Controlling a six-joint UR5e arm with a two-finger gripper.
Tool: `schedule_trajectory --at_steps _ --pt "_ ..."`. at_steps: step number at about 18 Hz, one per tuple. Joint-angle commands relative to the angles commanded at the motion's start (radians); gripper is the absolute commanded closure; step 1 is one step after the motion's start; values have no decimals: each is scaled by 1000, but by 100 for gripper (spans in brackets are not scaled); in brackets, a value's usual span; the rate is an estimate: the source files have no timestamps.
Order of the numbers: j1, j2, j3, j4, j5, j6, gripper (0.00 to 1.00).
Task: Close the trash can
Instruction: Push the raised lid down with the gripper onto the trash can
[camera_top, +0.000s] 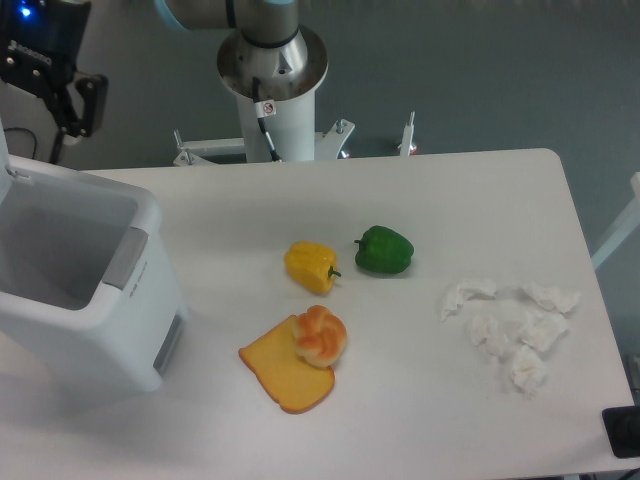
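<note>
The trash can (95, 300) is a large white bin at the table's left side. Its top is uncovered, so the grey inside shows. A grey latch tab (126, 257) sits on its right rim. Only a white sliver of the lid (4, 155) shows at the left frame edge, standing upright. My gripper (75, 128) hangs beyond the table's back left, above and behind the bin's far rim. It touches nothing, and its two black fingers (92, 103) stand wide apart with nothing between them.
A yellow pepper (310, 266) and a green pepper (384, 250) lie mid-table. A bread slice (284, 372) carries a bun (321, 336) in front of them. Crumpled tissues (512, 330) lie at the right. The robot base (272, 75) stands behind the table.
</note>
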Motion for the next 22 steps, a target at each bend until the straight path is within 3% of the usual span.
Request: schedule_trajectory --at_steps 22 --pt "74 -161 35 34 133 9 0"
